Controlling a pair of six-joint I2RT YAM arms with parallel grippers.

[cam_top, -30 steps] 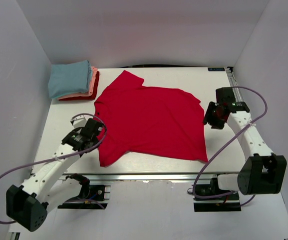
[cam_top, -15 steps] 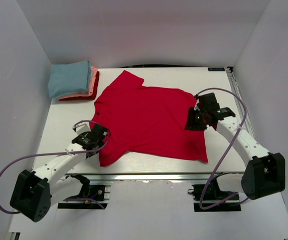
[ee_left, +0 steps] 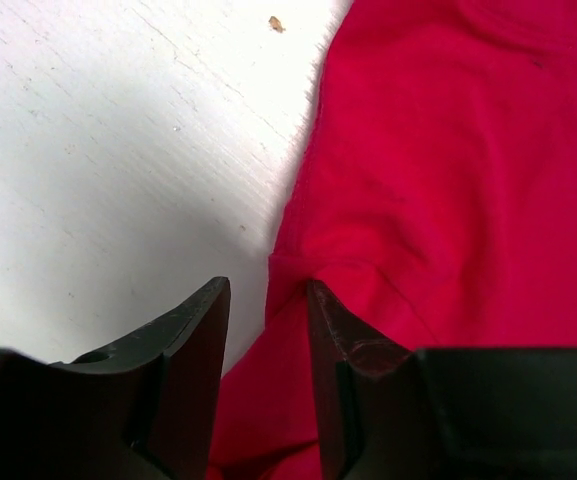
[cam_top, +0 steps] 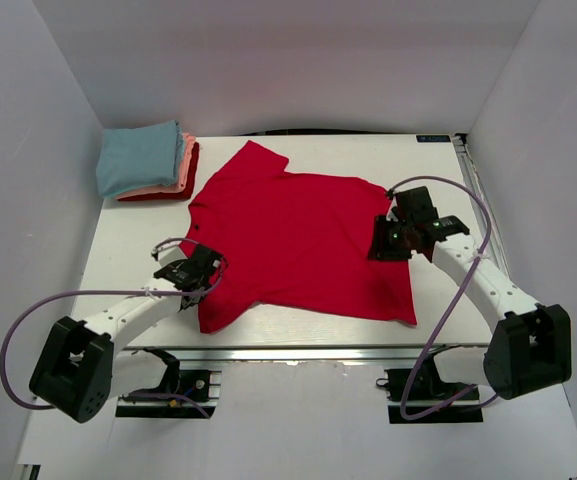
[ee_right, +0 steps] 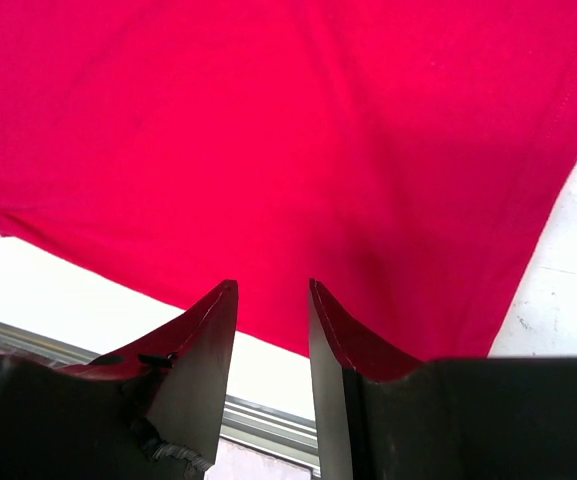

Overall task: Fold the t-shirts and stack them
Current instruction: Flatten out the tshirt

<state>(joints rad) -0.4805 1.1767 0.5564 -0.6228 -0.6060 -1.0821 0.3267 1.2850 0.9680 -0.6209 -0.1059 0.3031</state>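
Found jaws of L gripper (ee_left: 268, 292) roughly half apart, nothing clamped. Looking past them, see side edge of red shirt (cam_top: 298, 240) running straight into the gap, w/ a small pucker of cloth just ahead of the tips. Have bare table (ee_left: 88, 150) outboard of one jaw, red cloth outboard of the other and ahead. Can't tell if tips touch the cloth or hover just over it. Found jaws of R gripper (ee_right: 273, 290) also part open, gap narrow, nothing gripped. See red cloth lying flat ahead of them and to both sides, w/ the shirt's edge crossing close by the tips, then white table nearer the wrist. Read both as poised at opposite edges of the shirt, i.e. about to pinch, not yet pinched.

Progress: counted three folded pieces in stack (cam_top: 148, 165), namely light-blue piece (cam_top: 136, 155) on top, salmon-pink piece (cam_top: 186, 160) under it, red piece (cam_top: 158, 195) at bottom. Placed stack well apart from both sets of jaws, far ahead of L gripper and off to its outer side. Judged those three done. Saw no fold yet in red shirt: spread open, sleeves out, lying between the two sets of jaws. Reckon remaining work = grip both edges, fold to rectangle approx. matching the stack, carry over, set on light-blue piece. Saw no other unfolded shirts in view, so prob. last one.
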